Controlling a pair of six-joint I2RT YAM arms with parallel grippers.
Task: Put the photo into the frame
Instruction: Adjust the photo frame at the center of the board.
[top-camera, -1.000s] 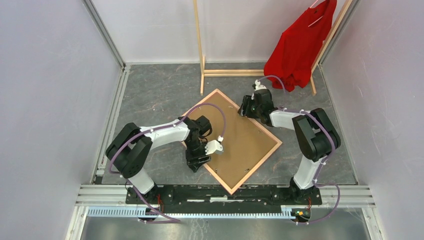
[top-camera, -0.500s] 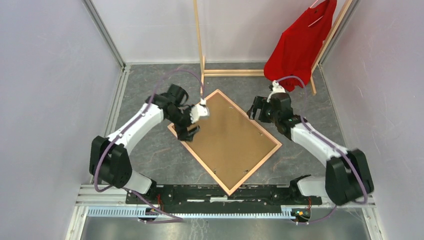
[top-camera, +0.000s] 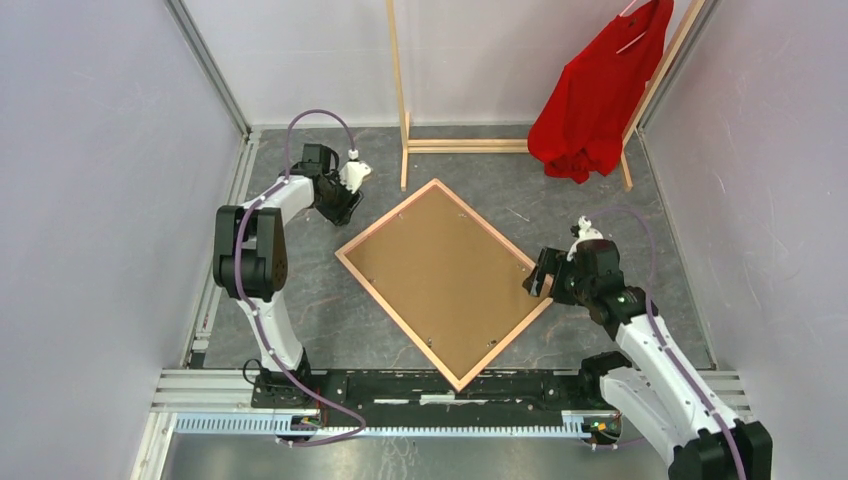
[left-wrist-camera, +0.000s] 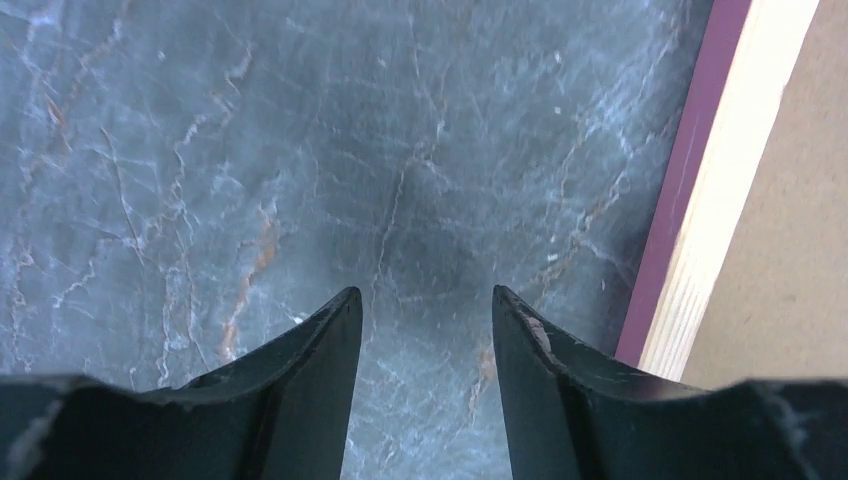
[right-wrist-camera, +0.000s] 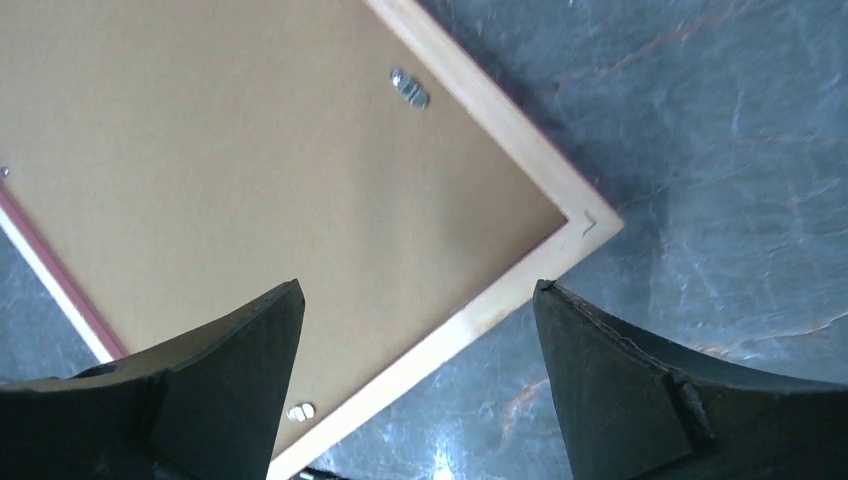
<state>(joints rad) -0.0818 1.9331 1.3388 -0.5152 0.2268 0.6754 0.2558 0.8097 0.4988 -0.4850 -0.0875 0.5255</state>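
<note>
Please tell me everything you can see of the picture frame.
The frame lies flat, back side up, on the grey marbled table, turned like a diamond. Its brown board backing is bordered by light wood, with a pink edge showing underneath and metal clips on the board. The right gripper hangs open over its right corner.

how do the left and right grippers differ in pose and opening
The left gripper has its jaws a modest way apart, while the right gripper has them spread much wider. The left gripper hangs over bare table, just beside the frame, while the right gripper hangs over the frame's right corner. Both are open and hold nothing.
</note>
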